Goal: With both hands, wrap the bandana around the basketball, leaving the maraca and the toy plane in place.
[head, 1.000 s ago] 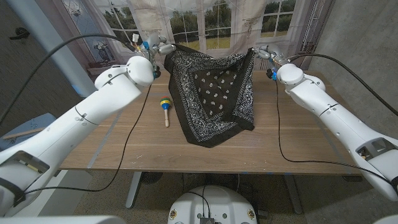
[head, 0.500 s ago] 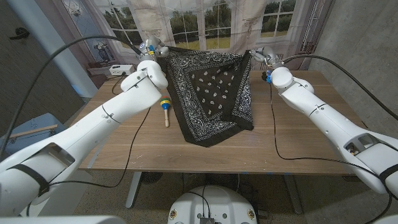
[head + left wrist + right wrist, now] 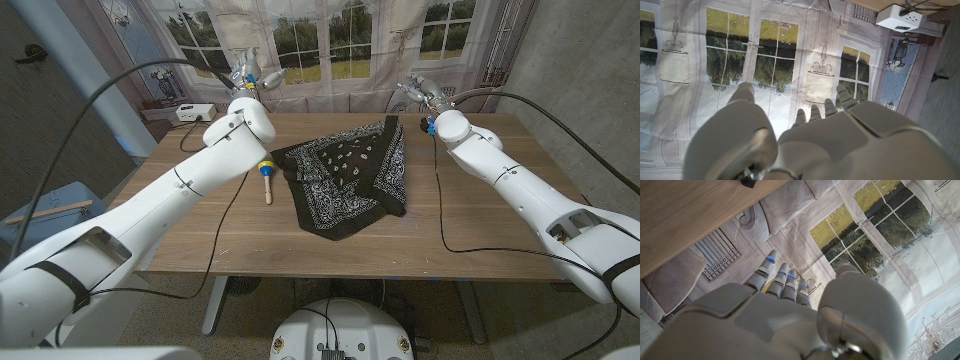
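Head view: the bandana (image 3: 345, 178) lies draped mid-table, nearly flat with folds, loose and untucked. Both hands, left hand (image 3: 247, 72) and right hand (image 3: 414, 91), hover at the far edge, fingers spread, empty. The maraca (image 3: 266, 175) lies left of the cloth. Wrapping looks unfinished.

One bandana (image 3: 345, 175), one maraca (image 3: 266, 172) — two hands (image 3: 245, 70) (image 3: 415, 90)
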